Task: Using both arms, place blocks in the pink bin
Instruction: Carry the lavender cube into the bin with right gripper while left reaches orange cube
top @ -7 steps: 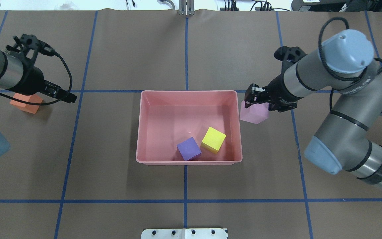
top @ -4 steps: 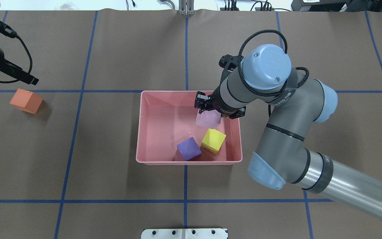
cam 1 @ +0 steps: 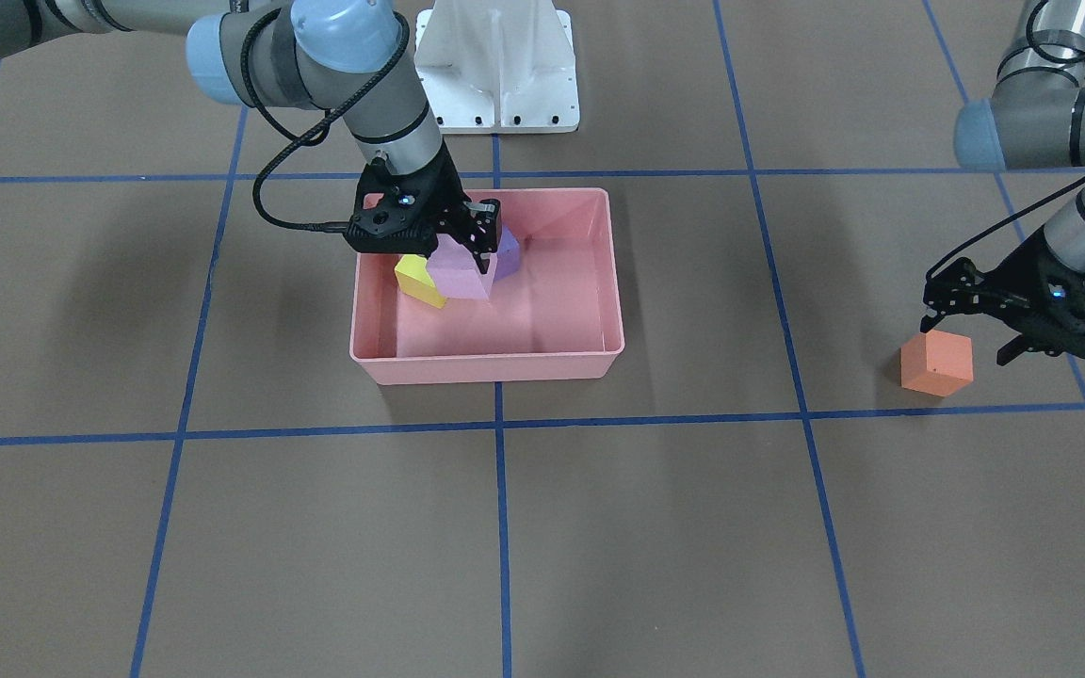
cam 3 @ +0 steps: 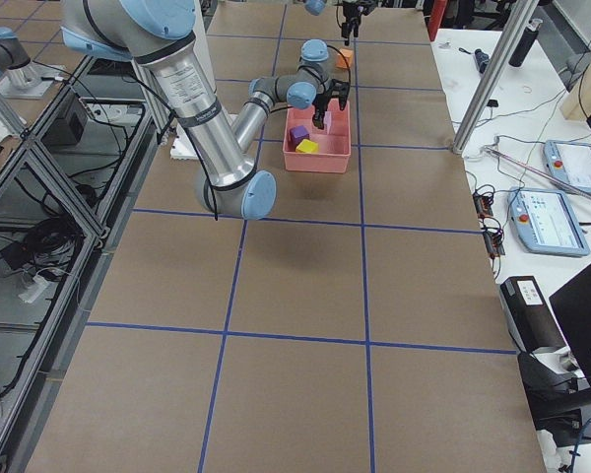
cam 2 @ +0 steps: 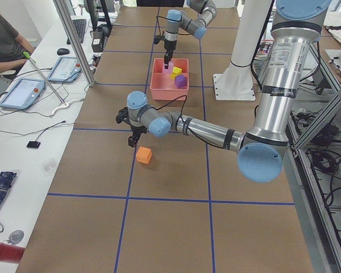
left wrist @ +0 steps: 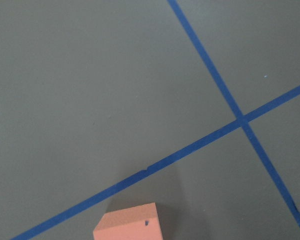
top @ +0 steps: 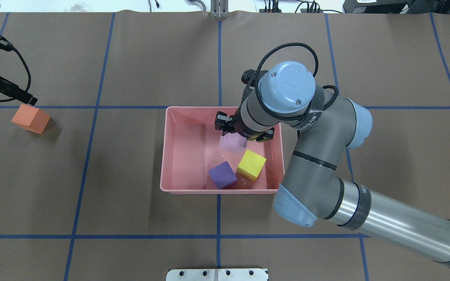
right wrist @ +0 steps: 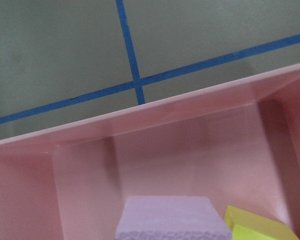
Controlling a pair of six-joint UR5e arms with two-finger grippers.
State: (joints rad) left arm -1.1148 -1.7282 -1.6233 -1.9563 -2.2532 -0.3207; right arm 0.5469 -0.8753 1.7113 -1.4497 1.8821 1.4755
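Note:
The pink bin (top: 164, 156) stands mid-table and holds the purple block (top: 222, 175) and the yellow block (top: 251, 164). My right gripper (top: 237, 134) is shut on the light pink block (top: 232, 143) and holds it inside the bin's outline, above the floor, just behind the yellow block. In the front view that gripper (cam 1: 444, 248) and block (cam 1: 460, 268) hang over the bin (cam 1: 486, 367). The orange block (top: 31, 118) lies on the table at far left. My left gripper (cam 1: 969, 334) is open, just above and beside the orange block (cam 1: 936, 363).
Blue tape lines (top: 92, 106) grid the brown table. The white pedestal (cam 1: 497, 66) stands behind the bin on the robot's side. The right arm's elbow (top: 291, 205) overhangs the bin's near right corner. A metal plate (top: 217, 274) sits at the near edge.
My right arm swung left, carrying the light pink block from outside the bin's right wall to over the bin's inside. My left gripper moved left and down, toward the orange block.

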